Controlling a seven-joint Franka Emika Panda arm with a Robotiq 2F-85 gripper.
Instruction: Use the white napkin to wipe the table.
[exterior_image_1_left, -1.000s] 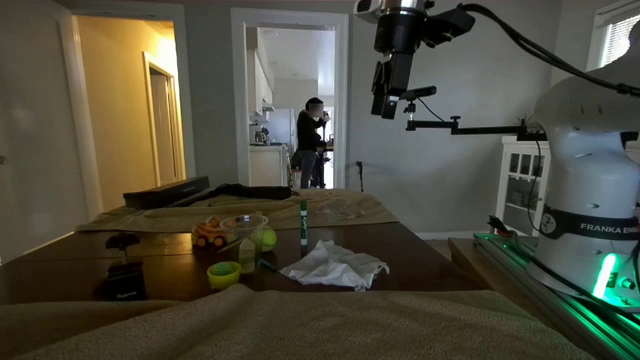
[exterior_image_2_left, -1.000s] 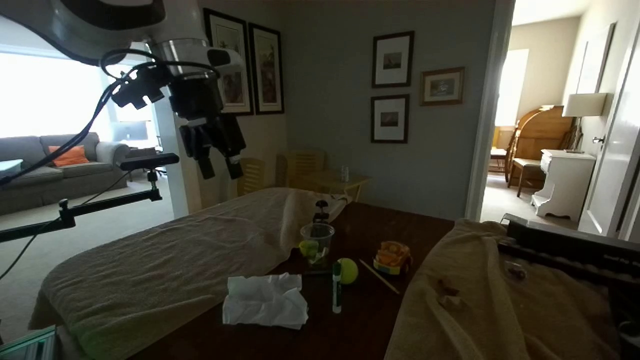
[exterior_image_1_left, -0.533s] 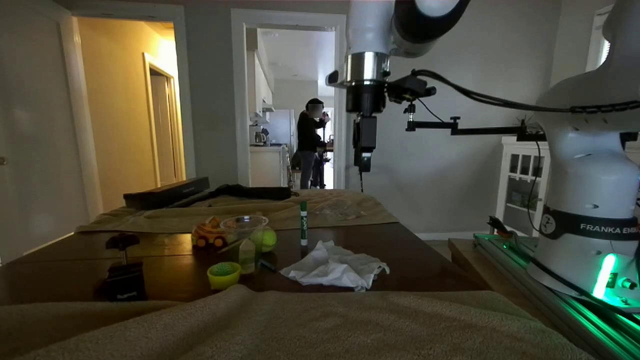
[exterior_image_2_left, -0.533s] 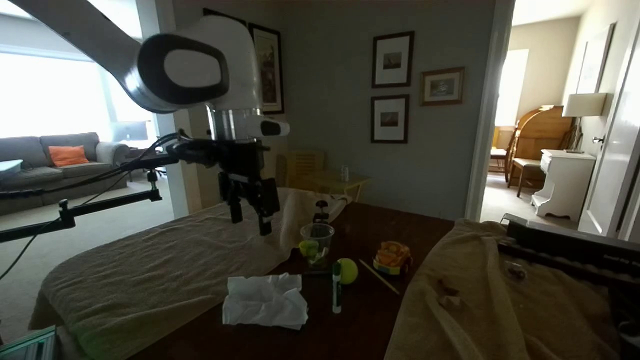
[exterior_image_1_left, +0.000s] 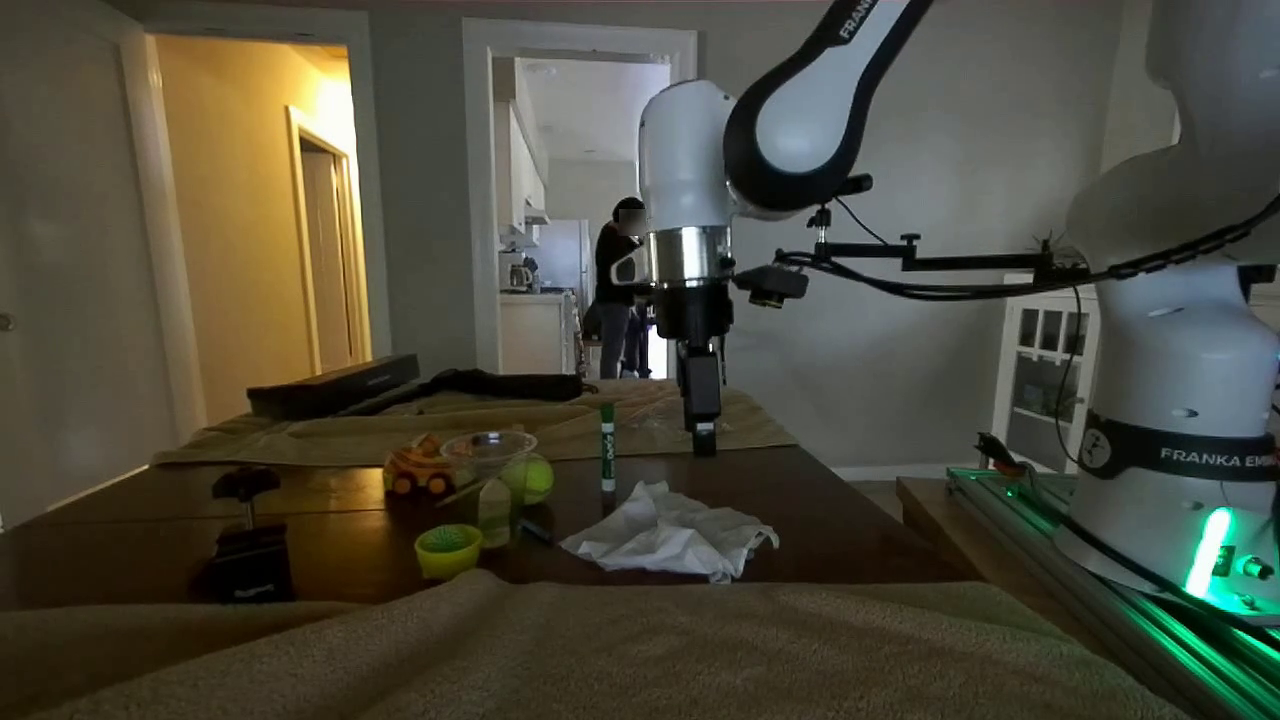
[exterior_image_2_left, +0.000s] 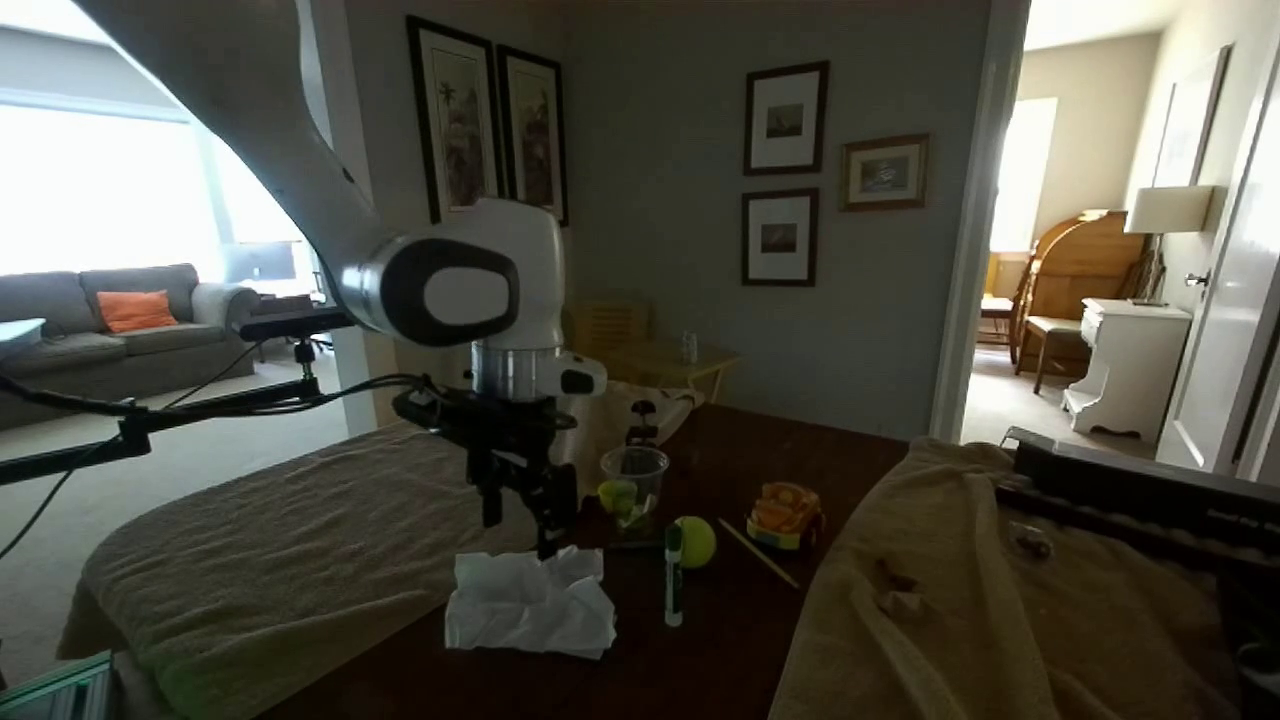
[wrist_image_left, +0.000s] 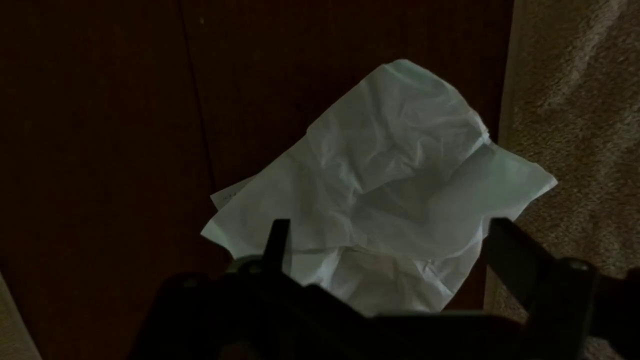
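Jaws spread wide above the white napkin; go straight down, pinch its crumpled folds, barely touch the desk beneath it.

The white napkin lies creased and loosely spread on the dark brown table.

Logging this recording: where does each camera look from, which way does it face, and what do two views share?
In an exterior view: low, just above tabletop height, facing across the table to a doorway; base, arm and gripper show.
In an exterior view: above the table, angled slightly down, facing framed pictures on a wall; arm and gripper show, base out of frame.
Wrist view: carried by the arm, facing down at the white napkin; gripper fingers enter from the bottom.
Both exterior views share the arm, gripper, napkin and green marker.
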